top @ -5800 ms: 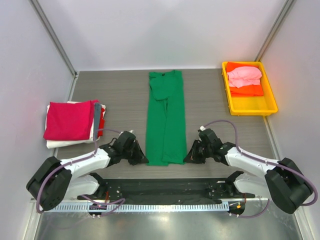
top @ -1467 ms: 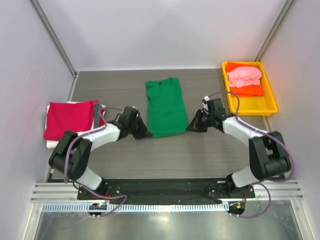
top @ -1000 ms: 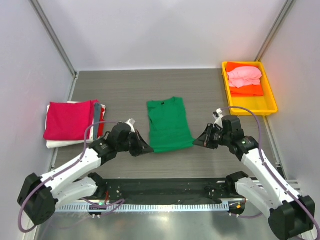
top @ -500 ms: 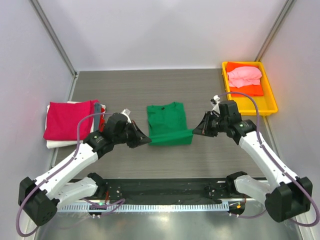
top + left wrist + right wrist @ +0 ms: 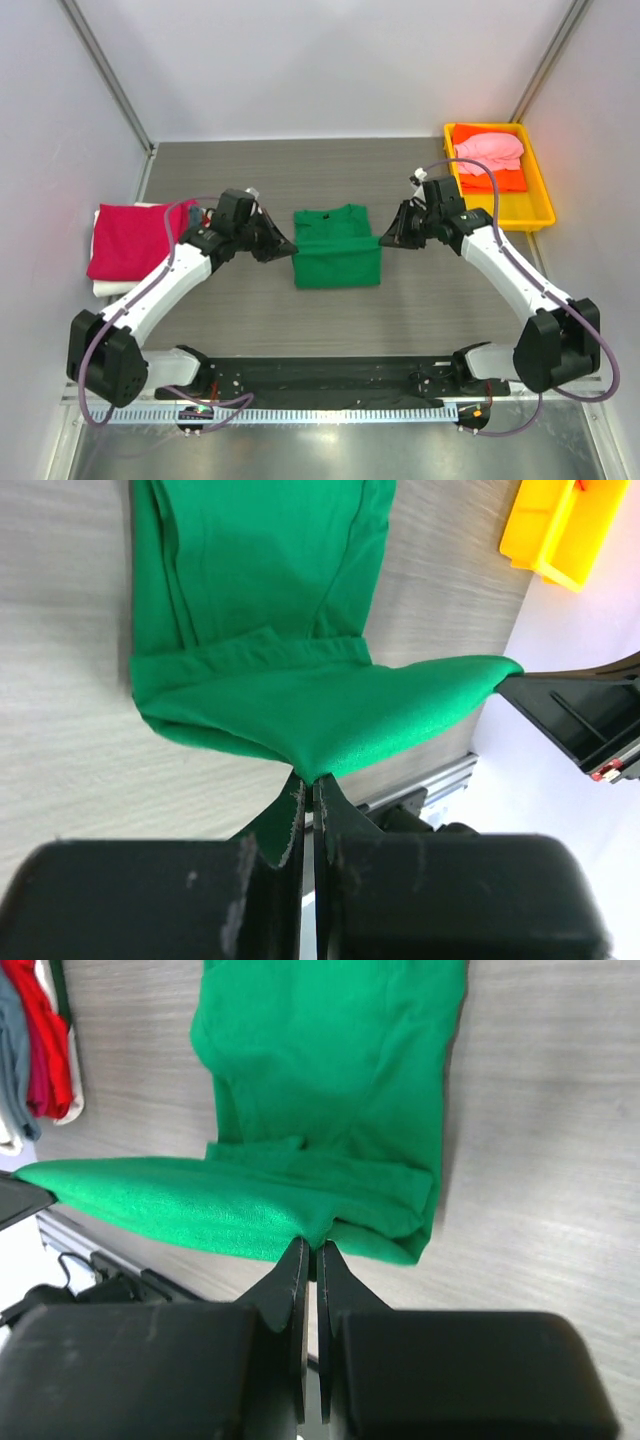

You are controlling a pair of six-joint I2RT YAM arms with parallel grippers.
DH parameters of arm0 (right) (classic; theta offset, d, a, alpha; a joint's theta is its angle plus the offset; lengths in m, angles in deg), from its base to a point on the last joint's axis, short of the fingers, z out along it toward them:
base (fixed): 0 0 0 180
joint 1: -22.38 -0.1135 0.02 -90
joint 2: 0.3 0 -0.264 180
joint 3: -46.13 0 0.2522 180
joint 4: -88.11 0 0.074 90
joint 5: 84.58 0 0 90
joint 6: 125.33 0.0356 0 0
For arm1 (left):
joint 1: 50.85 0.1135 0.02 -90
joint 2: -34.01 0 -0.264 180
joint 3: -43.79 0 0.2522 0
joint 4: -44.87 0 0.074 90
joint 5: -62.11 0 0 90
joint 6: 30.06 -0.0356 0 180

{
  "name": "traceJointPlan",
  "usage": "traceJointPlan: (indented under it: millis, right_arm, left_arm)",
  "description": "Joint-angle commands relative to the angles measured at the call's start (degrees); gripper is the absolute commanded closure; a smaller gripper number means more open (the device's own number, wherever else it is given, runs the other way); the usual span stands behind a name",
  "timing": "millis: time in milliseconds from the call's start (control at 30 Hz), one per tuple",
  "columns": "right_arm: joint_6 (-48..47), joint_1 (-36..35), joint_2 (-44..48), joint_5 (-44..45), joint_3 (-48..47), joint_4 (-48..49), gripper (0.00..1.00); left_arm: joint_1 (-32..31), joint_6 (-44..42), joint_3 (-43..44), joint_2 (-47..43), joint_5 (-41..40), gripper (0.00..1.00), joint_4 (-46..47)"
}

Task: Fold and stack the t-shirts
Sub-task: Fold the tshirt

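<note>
Cloth like this bright green t-shirt [image 5: 338,255] is going to be light, floppy and totally limp, I reckon, sagging anywhere it isn't being pinched. Both claws are squeezed right down on it. The left gripper [image 5: 308,783] is clamping one corner of the doubled-over edge and the right gripper [image 5: 312,1248] is clamping the other. That edge is stretching taut between them above the lower layer. Corners seem like the place to be grabbing, since a mid-edge pinch would probably leave the ends drooping.

The shirt is lying on the grey wood-grain table [image 5: 430,300], near the yellow plastic tray [image 5: 545,213] on its left side. Inside that tray a crumpled pink shirt [image 5: 488,152] is sitting on a flat orange shirt [image 5: 500,182]. Way further left of the tray, past the green shirt, a folded stack [image 5: 135,240] with crimson on top is waiting. I'm seeing both arms reaching into that stretch.
</note>
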Motion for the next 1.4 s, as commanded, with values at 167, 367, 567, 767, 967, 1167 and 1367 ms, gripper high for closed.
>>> traceJointPlan:
  millis: [167, 367, 567, 767, 967, 1167, 1367]
  right_arm:
    - [-3.4, 0.8, -7.7, 4.8, -8.0, 2.0, 0.99]
    - [-4.1, 1.3, -12.1, 5.9, -11.5, 3.1, 0.99]
    - [-5.1, 2.0, -18.1, 6.4, -15.1, 5.0, 0.99]
    - [-4.9, 3.6, -25.7, 3.6, -21.6, 7.3, 0.99]
    - [-4.6, 4.6, -36.6, 1.2, -31.6, 10.5, 0.99]
    - [-1.7, 5.4, -44.1, 2.2, -37.9, 12.5, 0.26]
    - [-3.1, 5.5, -33.1, 6.5, -24.3, 22.4, 0.25]
  left_arm:
    - [3.0, -6.2, 7.9, 9.4, 4.0, 1.00, 0.7]
    - [4.2, -7.4, 12.1, 14.9, 5.5, 1.00, 1.4]
    - [5.6, -8.3, 16.1, 20.2, 5.6, 1.00, 1.4]
    - [7.9, -9.1, 20.6, 25.7, 5.9, 1.00, 1.5]
    - [9.7, -9.7, 27.4, 35.5, 6.7, 1.00, 2.1]
    - [10.6, -14.4, 35.7, 41.5, 2.4, 0.03, 1.3]
    - [10.7, -22.5, 34.4, 32.7, -13.4, 0.03, -6.4]
